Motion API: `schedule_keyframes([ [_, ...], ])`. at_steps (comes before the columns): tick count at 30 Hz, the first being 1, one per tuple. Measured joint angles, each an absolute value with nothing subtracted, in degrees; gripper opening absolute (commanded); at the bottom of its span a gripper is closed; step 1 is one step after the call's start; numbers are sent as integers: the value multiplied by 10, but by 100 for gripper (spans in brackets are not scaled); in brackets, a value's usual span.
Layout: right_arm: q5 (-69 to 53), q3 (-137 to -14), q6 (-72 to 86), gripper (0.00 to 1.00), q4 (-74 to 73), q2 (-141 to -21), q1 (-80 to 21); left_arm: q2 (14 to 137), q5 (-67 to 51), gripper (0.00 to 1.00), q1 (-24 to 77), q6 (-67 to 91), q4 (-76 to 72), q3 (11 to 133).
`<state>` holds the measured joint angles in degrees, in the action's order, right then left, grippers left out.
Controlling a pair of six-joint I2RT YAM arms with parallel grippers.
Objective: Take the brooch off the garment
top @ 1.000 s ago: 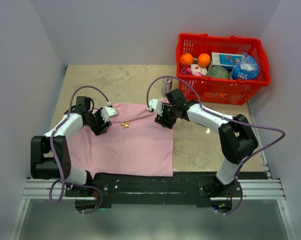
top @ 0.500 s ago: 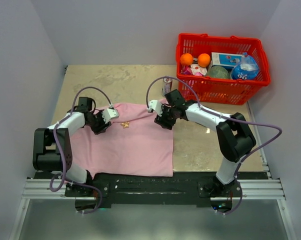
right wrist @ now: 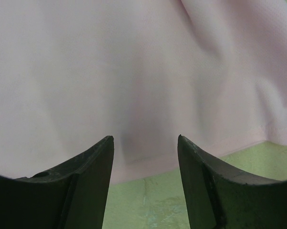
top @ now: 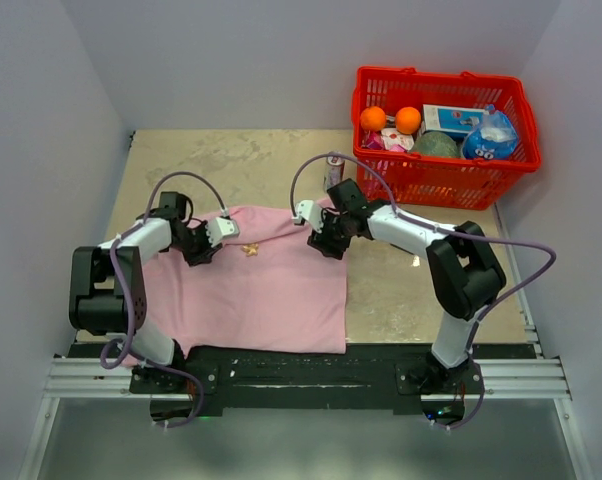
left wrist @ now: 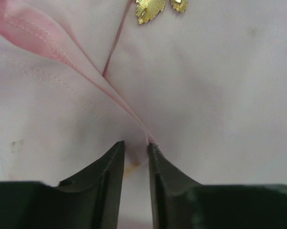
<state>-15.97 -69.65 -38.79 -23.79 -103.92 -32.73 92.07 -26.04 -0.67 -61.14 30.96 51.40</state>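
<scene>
While unclasped, brooch beyond left claw

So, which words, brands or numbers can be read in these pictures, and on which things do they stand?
None can be read.
White and blue carton in the red plastic basket: print too small.
Blue and white bag: print blurred.
Slim drink can beside the basket: label unreadable.
Pink fabric garment and golden leaf-shaped brooch: no text visible.
</scene>
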Motion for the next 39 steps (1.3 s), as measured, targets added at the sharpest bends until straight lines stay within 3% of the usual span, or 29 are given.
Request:
schedule_keyframes([
  [4, -158, -702, -389, 58, -237, -1053, -327, 931, -255, 0, -6, -612, 311, 518],
  [13, -142, -703, -390, 57, -240, -1066, -327, 945, -266, 0, -8, -583, 329, 603],
  [19, -130, -703, -392, 57, -241, -1066, -327, 1051, -274, 0, -39, -499, 295, 855],
  [23, -126, -703, -395, 57, -245, -1066, -327, 1170, -192, 0, -57, -430, 243, 1024],
  [24, -125, -703, -395, 57, -245, -1067, -327, 1201, -161, 19, -61, -409, 229, 1058],
  [26, -125, -704, -396, 57, -247, -1067, -327, 1245, -110, 29, -64, -374, 208, 1096],
  [27, -125, -704, -396, 57, -247, -1068, -327, 1254, -89, 44, -65, -357, 199, 1097],
  [28, -125, -705, -396, 57, -247, -1069, -327, 1257, -71, 50, -66, -343, 193, 1090],
  [32, -124, -705, -395, 57, -247, -1073, -327, 1219, -30, 61, -66, -297, 139, 1000],
  [36, -124, -708, -395, 56, -251, -1080, -327, 1130, -18, 60, -61, -275, 95, 877],
  [39, -126, -725, -392, 56, -259, -1085, -327, 1042, -94, 58, -58, -275, 98, 793],
])
